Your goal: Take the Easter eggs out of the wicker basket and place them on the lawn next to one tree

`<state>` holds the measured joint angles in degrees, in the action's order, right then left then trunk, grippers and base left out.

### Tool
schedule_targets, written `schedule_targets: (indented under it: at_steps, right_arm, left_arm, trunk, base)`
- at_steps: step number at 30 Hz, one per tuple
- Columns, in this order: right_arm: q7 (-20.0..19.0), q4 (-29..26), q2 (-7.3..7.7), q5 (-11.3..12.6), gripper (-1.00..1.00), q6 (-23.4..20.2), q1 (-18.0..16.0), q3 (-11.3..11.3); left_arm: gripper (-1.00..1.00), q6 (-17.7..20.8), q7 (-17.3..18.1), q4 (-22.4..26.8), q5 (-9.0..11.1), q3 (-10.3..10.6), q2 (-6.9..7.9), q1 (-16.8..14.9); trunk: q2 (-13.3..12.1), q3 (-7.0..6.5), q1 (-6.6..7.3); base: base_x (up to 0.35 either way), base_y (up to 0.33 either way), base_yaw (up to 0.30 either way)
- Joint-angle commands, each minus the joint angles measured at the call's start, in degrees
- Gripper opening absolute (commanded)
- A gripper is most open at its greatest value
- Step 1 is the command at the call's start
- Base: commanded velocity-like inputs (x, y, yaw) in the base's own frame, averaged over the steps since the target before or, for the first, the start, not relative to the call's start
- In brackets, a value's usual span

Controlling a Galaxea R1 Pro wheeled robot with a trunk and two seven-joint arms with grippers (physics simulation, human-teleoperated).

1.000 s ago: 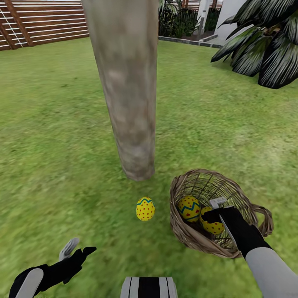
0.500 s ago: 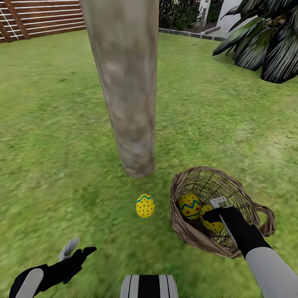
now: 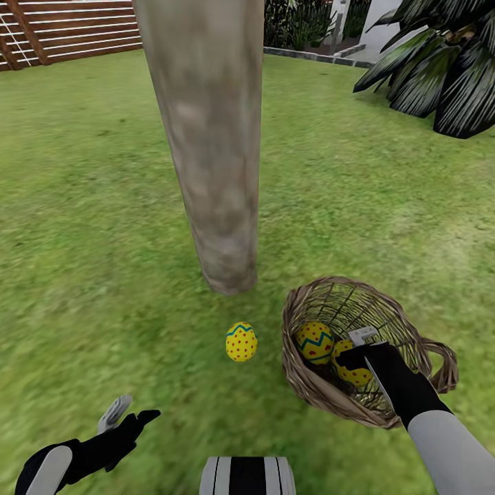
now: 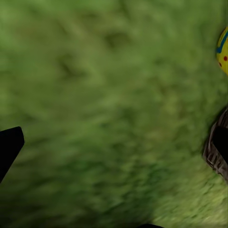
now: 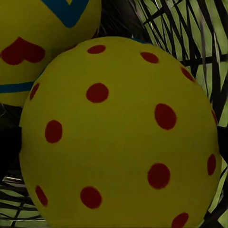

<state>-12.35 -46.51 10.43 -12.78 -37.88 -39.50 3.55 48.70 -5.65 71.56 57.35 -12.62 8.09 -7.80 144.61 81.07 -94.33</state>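
Tree (image 3: 220,206) beside basket (image 3: 309,385); 2 eggs (image 3: 314,342) inside, right gripper (image 3: 352,357) among them.

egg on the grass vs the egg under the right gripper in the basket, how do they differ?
The yellow red-dotted egg on the grass lies free near the pale tree trunk, untouched; the yellow dotted egg in the brown wicker basket has the right gripper over it, partly hiding it. The first stands upright, teal zigzag on top; the second's zigzag is hidden. Both share colours and size.

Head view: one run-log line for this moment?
yellow dotted egg on lawn by tree | two eggs in wicker basket | right gripper at egg | left gripper idle
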Motion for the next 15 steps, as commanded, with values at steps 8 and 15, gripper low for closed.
schedule_targets:
  at_steps: [8, 15]
  right_arm:
    - [-0.57, 0.19, 0.02, 0.83, -1.00, -0.72, 0.03, 0.14]
    - [-0.57, 0.19, 0.04, 0.83, -1.00, -0.74, 0.03, 0.06]
  left_arm:
    - [1.00, 0.23, -0.43, 0.07, 0.68, -0.04, -0.01, -0.03]
    - [1.00, 0.11, -0.42, -1.72, 0.31, 0.26, 0.07, -0.03]
  trunk:
    - [0.01, 0.05, 0.00]
    - [0.01, 0.05, 0.00]
  base:
    - [0.000, 0.000, 0.000]
    - [0.000, 0.000, 0.000]
